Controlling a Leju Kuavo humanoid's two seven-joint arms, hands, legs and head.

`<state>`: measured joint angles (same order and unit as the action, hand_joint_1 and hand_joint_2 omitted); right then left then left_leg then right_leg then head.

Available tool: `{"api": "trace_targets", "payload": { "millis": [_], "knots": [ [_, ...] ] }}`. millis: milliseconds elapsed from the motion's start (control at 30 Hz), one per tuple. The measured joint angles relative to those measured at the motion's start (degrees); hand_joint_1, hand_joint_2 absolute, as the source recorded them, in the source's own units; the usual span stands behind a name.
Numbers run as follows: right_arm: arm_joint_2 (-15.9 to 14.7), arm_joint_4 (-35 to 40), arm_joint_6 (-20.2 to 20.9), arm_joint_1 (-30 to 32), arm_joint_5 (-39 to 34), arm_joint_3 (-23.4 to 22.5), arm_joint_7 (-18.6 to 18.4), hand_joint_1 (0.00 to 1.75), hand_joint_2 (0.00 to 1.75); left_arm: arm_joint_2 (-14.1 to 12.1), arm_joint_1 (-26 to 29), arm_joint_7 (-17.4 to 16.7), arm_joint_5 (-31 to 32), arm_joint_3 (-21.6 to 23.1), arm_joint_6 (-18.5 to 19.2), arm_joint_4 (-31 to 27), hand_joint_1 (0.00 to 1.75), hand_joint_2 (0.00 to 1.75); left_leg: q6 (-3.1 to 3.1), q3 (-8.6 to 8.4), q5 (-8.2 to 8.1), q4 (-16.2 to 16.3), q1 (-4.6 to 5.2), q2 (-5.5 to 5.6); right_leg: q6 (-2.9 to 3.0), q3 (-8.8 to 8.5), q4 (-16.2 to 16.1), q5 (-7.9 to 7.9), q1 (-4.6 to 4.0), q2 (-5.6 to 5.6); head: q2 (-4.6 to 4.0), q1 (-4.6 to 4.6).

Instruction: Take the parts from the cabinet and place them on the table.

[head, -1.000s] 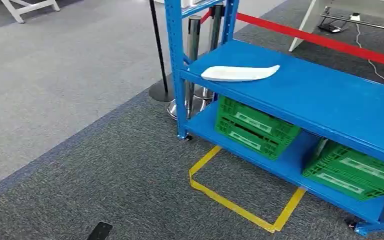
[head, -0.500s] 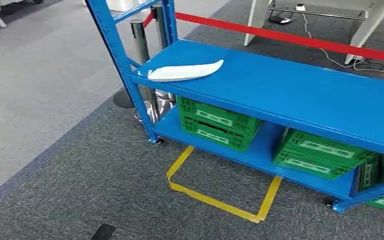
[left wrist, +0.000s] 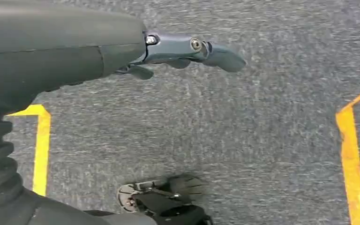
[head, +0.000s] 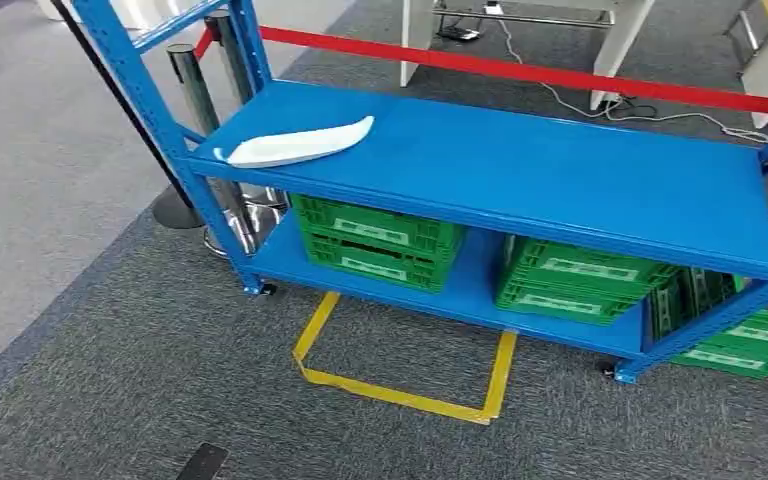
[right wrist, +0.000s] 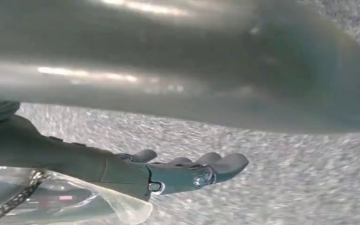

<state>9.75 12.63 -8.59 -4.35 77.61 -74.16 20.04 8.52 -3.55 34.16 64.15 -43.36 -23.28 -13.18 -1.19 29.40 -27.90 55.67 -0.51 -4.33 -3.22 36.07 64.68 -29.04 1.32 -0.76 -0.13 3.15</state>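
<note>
A long, curved white part [head: 295, 147] lies at the left end of the middle shelf of the blue cabinet [head: 560, 170], ahead of me. My left hand [left wrist: 183, 49] hangs over the grey carpet with its fingers stretched out and nothing in it. My right hand [right wrist: 187, 171] also hangs over the carpet, fingers straight and apart, holding nothing. A large blurred pale-grey surface lies close beside it in the right wrist view; I cannot tell what it is.
Green crates [head: 375, 240] [head: 575, 285] fill the cabinet's bottom shelf, and another [head: 750, 345] sits at its right end. Yellow floor tape [head: 400, 390] marks a box in front. A red barrier belt [head: 520, 70] on chrome posts [head: 195, 90] runs behind, with white table legs [head: 615, 40] beyond.
The whole picture has shifted left, so the camera has turned right. The cabinet now spans the frame with its right end visible. The white part has not moved on the shelf.
</note>
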Motion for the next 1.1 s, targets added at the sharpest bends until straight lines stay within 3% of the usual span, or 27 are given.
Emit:
{"api": "trace_targets", "payload": {
  "millis": [33,67,100,200,233,267,300,367,400,433,467,533,567,633,667,800,1100],
  "knots": [
    [-0.07,0.00,-0.02,-0.10,0.00,0.00,0.00,0.00,0.00,0.02,-0.07,0.00,0.00,0.02,0.00,-0.02,0.00,1.75,0.35,-0.09,-0.32,0.35,-0.04,-0.64,-0.10,-3.24,-5.70,1.97,0.02,-1.75,0.00,0.00],
    [0.00,-0.02,0.02,-0.33,0.00,0.00,0.02,0.00,0.00,-0.09,-0.16,0.00,0.00,0.04,-0.02,-0.02,0.00,1.75,0.78,-0.06,-0.60,0.61,0.45,-1.00,0.48,-3.73,-6.96,0.40,-0.59,-3.91,0.00,-0.07],
    [0.02,-0.02,0.02,-0.46,0.00,0.00,0.09,0.00,0.00,-0.09,-0.23,0.00,0.00,0.04,-0.02,-0.02,0.00,1.75,1.14,0.07,-0.96,1.00,0.60,-1.46,1.15,-4.23,-7.19,1.04,-0.26,-3.46,0.00,0.18],
    [0.00,-0.02,-0.24,-0.27,-0.04,0.04,0.17,0.00,0.00,-0.09,-0.59,-0.02,0.00,0.15,-0.04,-0.02,0.00,1.75,1.82,-0.43,-0.84,0.86,0.49,-2.59,2.14,-3.80,-6.76,1.02,-0.47,-1.89,0.00,0.15],
    [0.02,-0.02,-0.35,-0.20,0.00,0.04,0.22,0.00,0.00,-0.11,-0.69,-0.02,0.00,0.20,-0.04,-0.02,0.00,1.75,2.34,-0.43,-1.45,1.23,0.26,-1.89,2.70,-3.96,-7.11,1.32,-0.08,-1.51,0.00,0.22],
    [0.00,-0.02,-0.46,-0.22,0.04,0.11,0.16,0.00,0.00,-0.11,-0.75,-0.02,0.00,0.17,-0.09,-0.02,0.00,1.75,2.59,0.18,-3.01,2.90,0.12,0.79,2.94,-3.92,-7.13,1.34,-0.05,-1.33,0.00,0.37],
    [0.00,-0.02,-0.53,-0.36,0.07,0.22,0.02,0.00,0.00,-0.11,-0.70,-0.02,0.00,0.17,-0.09,-0.02,0.00,1.75,2.70,1.73,-5.36,6.51,0.01,2.53,3.28,-3.81,-7.12,1.41,-0.05,-0.94,0.00,0.53],
    [0.00,-0.02,-0.81,-0.63,0.02,0.37,-0.28,0.00,0.00,-0.24,-0.32,-0.04,0.00,0.17,-0.09,-0.02,0.00,1.75,2.81,6.25,-9.95,16.71,-0.05,3.72,3.59,-3.60,-7.10,1.45,-0.22,-0.03,0.00,0.57],
    [0.00,-0.02,-0.87,-0.50,0.04,0.39,-0.44,0.00,0.00,-0.24,-0.17,-0.11,0.00,0.18,-0.09,-0.02,0.00,1.75,2.74,7.55,-10.41,19.44,-0.04,3.77,3.62,-3.61,-7.06,1.47,-0.33,0.43,0.00,0.59],
    [0.00,-0.02,-0.90,-0.39,0.07,0.42,-0.61,0.00,0.00,-0.24,-0.06,-0.13,0.00,0.18,-0.09,-0.02,0.00,1.75,2.59,7.47,-9.40,19.12,-0.04,3.79,3.62,-3.67,-7.04,1.47,-0.39,0.77,0.00,0.55],
    [0.00,-0.02,-0.94,-0.32,0.13,0.42,-0.74,0.00,0.00,-0.24,-0.05,-0.13,0.00,0.17,-0.09,-0.02,0.00,1.75,2.35,6.39,-7.16,16.35,-0.04,3.81,3.62,-3.71,-7.03,1.47,-0.47,1.12,0.00,0.59],
    [0.00,-0.02,-0.98,-0.35,0.22,0.48,-0.94,0.00,0.00,-0.26,-0.08,-0.13,0.00,0.20,-0.09,-0.02,0.00,1.75,1.57,2.03,-1.67,6.54,0.07,3.91,3.56,-3.98,-7.03,1.50,-0.59,1.69,0.00,0.59],
    [0.04,-0.02,-0.98,-0.32,0.22,0.48,-0.96,0.00,0.00,-0.35,-0.07,-0.17,0.00,0.20,-0.09,-0.02,0.00,1.75,0.94,0.36,-0.64,2.50,0.28,4.29,3.51,-3.99,-7.05,1.51,-0.55,1.79,0.00,0.55],
    [0.09,-0.02,-1.07,-0.33,0.20,0.48,-1.05,0.00,0.00,-0.37,-0.23,-0.22,0.02,0.20,-0.09,-0.02,0.00,1.75,0.97,0.17,-1.02,1.35,0.44,4.33,2.72,-3.48,-6.78,1.61,-0.79,1.99,0.00,0.50],
    [0.04,-0.02,-1.09,-0.32,0.20,0.48,-1.12,0.00,0.00,-0.12,-0.06,-0.22,0.04,0.24,-0.09,-0.02,0.00,1.75,1.84,0.27,-0.89,1.09,0.30,4.33,3.28,-3.34,-6.62,1.25,-0.89,2.00,0.00,0.39],
    [0.04,-0.02,-1.20,-0.23,0.22,0.48,-1.51,0.00,0.00,-0.22,0.20,-0.55,0.06,0.24,-0.13,-0.02,0.00,1.75,1.34,0.36,-0.71,1.11,0.70,4.35,2.65,-3.47,-7.10,1.85,-0.52,1.91,0.00,0.46],
    [0.07,-0.04,-1.53,-0.18,0.24,0.52,-2.14,0.00,0.00,-0.11,0.18,-0.72,0.15,0.24,-0.09,-0.02,0.00,1.75,1.00,0.54,-0.64,1.15,0.88,4.34,2.15,-3.43,-7.37,2.14,-0.31,1.95,0.00,0.46]
  ]
}}
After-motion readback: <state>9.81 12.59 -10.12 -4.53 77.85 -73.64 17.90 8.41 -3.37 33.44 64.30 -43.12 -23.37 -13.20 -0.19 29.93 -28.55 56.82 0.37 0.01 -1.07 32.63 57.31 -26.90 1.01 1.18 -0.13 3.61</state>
